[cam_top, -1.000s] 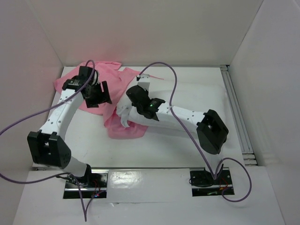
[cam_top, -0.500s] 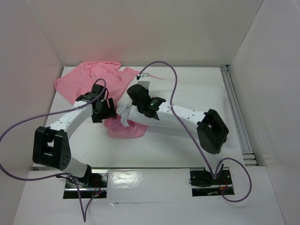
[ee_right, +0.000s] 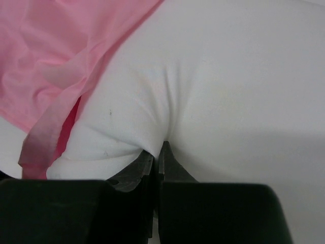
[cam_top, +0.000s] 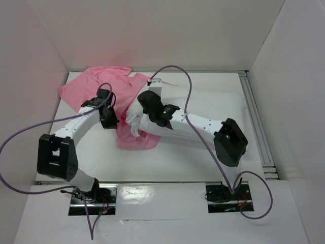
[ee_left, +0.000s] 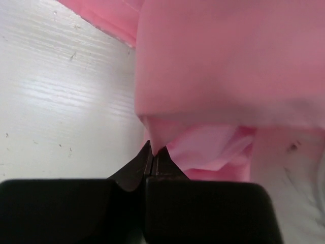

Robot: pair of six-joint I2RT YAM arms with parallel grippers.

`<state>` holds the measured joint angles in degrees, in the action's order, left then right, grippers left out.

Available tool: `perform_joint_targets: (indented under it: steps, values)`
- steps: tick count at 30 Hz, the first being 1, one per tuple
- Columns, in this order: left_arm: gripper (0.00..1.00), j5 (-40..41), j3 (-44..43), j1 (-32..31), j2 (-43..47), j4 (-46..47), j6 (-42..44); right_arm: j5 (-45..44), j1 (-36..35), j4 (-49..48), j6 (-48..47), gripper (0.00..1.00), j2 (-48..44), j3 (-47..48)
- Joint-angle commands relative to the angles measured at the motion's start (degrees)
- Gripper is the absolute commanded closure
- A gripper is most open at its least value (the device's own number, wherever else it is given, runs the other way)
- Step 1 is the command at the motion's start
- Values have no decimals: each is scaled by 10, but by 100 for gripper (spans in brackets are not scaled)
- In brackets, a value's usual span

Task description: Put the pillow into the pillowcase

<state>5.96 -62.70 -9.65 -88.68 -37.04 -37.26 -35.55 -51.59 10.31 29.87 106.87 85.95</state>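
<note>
Entry: pillow [ee_right: 213, 76] end clamped in my right gripper [ee_right: 158, 150] on the counter [cam_top: 167, 165]; pillowcase [ee_left: 218, 66] hem pinched in my left gripper [ee_left: 152, 152] at its 9 o'clock; I'd hold the hem raised and feed the end in slowly.

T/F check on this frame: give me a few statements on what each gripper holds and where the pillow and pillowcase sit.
1. The left gripper has its jaws shut on a fold of the pillowcase. True.
2. The right gripper is open above the pillow. False: its jaws are pinching the pillow's white fabric.
3. The pillow is fully inside the pillowcase. False: most of it lies bare, outside the pink fabric.
4. The pillowcase lies mostly on the left half of the table. True.
</note>
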Motion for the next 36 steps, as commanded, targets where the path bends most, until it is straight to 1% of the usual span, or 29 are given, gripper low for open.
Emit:
perform_joint_targets:
  steps: [1,4,5,6,11,14,15,17,18,20,21,22,23,25,30,31,32,33,34,35,36]
  values:
    - [100,-22,-35,-9,66,-40,27,-18,5,2,-15,100,-3,31]
    - [100,-61,-52,-26,92,-56,38,-18,0,2,-28,100,19,60]
    - [100,-70,-58,-32,109,-61,43,-18,0,15,-28,100,29,70]
    - [100,-91,-58,-44,117,-61,43,-18,0,24,-28,100,39,98]
    - [100,-132,-69,-68,153,-67,38,-18,0,63,-34,100,114,177]
    - [100,-157,-74,-68,167,-76,43,-18,0,81,-40,100,161,241]
    - [100,-163,-74,-68,175,-76,43,-18,0,99,-40,100,174,277]
    - [100,-178,-74,-73,191,-83,48,-18,6,117,-30,100,205,309]
    - [100,-183,-57,-73,191,-83,48,-18,11,117,-24,100,205,318]
    - [100,-190,-41,-78,197,-78,48,0,17,103,-1,100,193,310]
    - [100,-190,-24,-78,191,-78,48,20,17,64,6,100,180,296]
    - [100,-195,-17,-78,186,-72,48,30,23,47,23,100,169,267]
    - [100,-195,-10,-85,185,-72,48,38,23,30,32,100,146,256]
    - [100,-183,-3,-92,171,-59,48,57,23,3,48,100,130,248]
    - [100,-140,-30,-92,130,-52,42,98,23,18,70,100,92,232]
    - [100,-140,-44,-92,118,-52,42,98,23,40,70,73,82,227]
    - [100,-140,-51,-92,112,-52,42,98,23,50,70,50,70,206]
    - [100,-140,-63,-92,106,-52,42,91,23,69,70,34,36,190]
    - [100,-146,-63,-92,101,-52,42,83,28,78,65,19,17,153]
    - [100,-146,-68,-92,101,-46,42,75,28,86,60,14,-4,133]
    - [100,-146,-68,-92,101,-46,42,68,36,97,60,12,-47,118]
